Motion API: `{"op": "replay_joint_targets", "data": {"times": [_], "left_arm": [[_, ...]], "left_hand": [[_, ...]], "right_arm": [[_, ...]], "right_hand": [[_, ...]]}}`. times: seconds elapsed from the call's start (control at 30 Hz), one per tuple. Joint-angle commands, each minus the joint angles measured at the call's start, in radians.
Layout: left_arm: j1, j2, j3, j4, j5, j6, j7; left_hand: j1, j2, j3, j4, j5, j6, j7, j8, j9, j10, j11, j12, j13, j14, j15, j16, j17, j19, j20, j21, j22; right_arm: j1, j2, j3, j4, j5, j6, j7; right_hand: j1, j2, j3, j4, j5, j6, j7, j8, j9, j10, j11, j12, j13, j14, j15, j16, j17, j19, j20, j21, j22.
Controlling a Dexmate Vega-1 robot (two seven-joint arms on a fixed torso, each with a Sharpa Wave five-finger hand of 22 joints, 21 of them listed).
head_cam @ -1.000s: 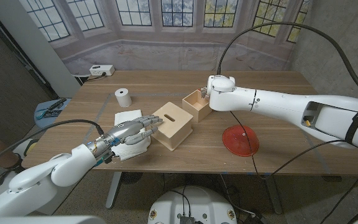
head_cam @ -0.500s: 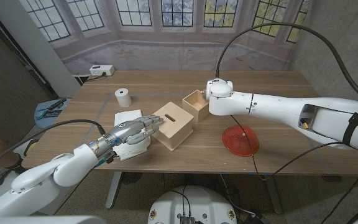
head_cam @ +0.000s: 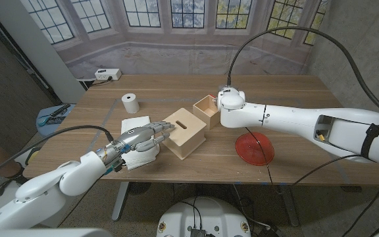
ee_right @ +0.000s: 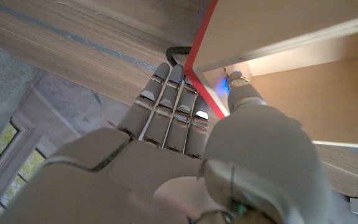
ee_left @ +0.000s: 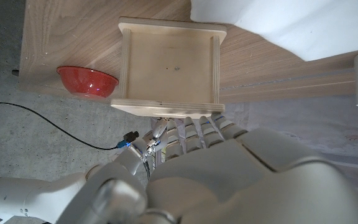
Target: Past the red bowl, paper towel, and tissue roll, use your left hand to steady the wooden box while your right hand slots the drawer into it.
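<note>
The wooden box (head_cam: 184,133) with a slot in its top stands mid-table. My left hand (head_cam: 145,138) reaches in from the left, and its fingertips (ee_left: 190,127) touch the box's (ee_left: 166,65) near side without grasping it. The open-topped drawer (head_cam: 206,108) sits just behind and to the right of the box. My right hand (head_cam: 229,101) grips the drawer's right wall. In the right wrist view the thumb (ee_right: 248,93) lies inside the drawer (ee_right: 303,81) and the fingers (ee_right: 166,106) lie outside its wall.
The red bowl (head_cam: 254,146) sits right of the box, below my right forearm. A folded paper towel (head_cam: 134,124) lies under my left hand. The tissue roll (head_cam: 130,103) stands at the back left. A power strip (head_cam: 107,74) lies at the far edge.
My right wrist has dropped slightly lower beside the drawer, still holding its wall. The drawer has barely shifted. My left hand stays on the box.
</note>
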Motion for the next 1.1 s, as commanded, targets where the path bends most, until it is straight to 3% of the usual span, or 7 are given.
{"op": "replay_joint_targets", "data": {"times": [0.03,0.27,0.5,1.1], "left_arm": [[-0.012,0.010,0.015,-0.001,-0.006,0.013,0.001],[-0.015,0.014,0.022,-0.001,-0.009,0.018,0.004],[-0.023,0.016,0.033,0.001,-0.012,0.024,0.008],[-0.045,0.030,0.056,0.007,-0.027,0.039,0.006]], "left_hand": [[-0.007,0.002,0.007,-0.002,0.002,0.005,0.000,-0.001,0.003,0.011,0.001,0.002,0.004,0.009,0.001,-0.004,0.002,0.015,0.002,0.010,0.001],[-0.007,0.001,0.010,-0.004,0.002,0.007,-0.002,-0.001,0.003,0.013,0.000,0.001,0.004,0.010,0.001,-0.004,0.001,0.015,0.001,0.010,0.001],[-0.007,0.001,0.013,-0.005,0.002,0.007,-0.002,-0.001,0.003,0.015,0.000,0.001,0.004,0.011,0.001,-0.005,0.001,0.015,0.002,0.009,0.001],[-0.006,-0.001,0.019,-0.008,0.001,0.008,-0.004,-0.002,0.003,0.018,-0.001,0.000,0.004,0.012,0.000,-0.005,0.000,0.016,0.002,0.009,0.001]], "right_arm": [[-0.026,-0.014,0.013,-0.010,-0.020,0.028,-0.040],[-0.037,-0.025,0.020,-0.025,-0.031,0.049,-0.064],[-0.046,-0.039,0.029,-0.036,-0.036,0.075,-0.080],[-0.069,-0.083,0.057,-0.094,-0.046,0.107,-0.111]], "right_hand": [[0.025,0.005,-0.009,-0.001,-0.001,0.044,-0.018,0.010,0.004,0.036,-0.012,0.023,0.013,0.040,-0.097,0.022,0.010,0.022,-0.011,0.010,0.003],[0.049,0.016,-0.019,0.001,-0.004,0.118,-0.040,0.025,0.006,0.097,-0.044,0.046,0.007,0.096,-0.135,0.053,0.023,0.042,-0.035,0.013,0.003],[0.074,0.029,-0.020,-0.001,-0.005,0.178,-0.055,0.039,0.006,0.142,-0.063,0.055,-0.005,0.135,-0.151,0.071,0.028,0.057,-0.058,0.016,0.004],[0.107,0.036,-0.022,-0.005,-0.009,0.201,-0.070,0.039,0.006,0.163,-0.077,0.053,-0.017,0.160,-0.155,0.084,0.036,0.057,-0.076,0.013,0.005]]}}
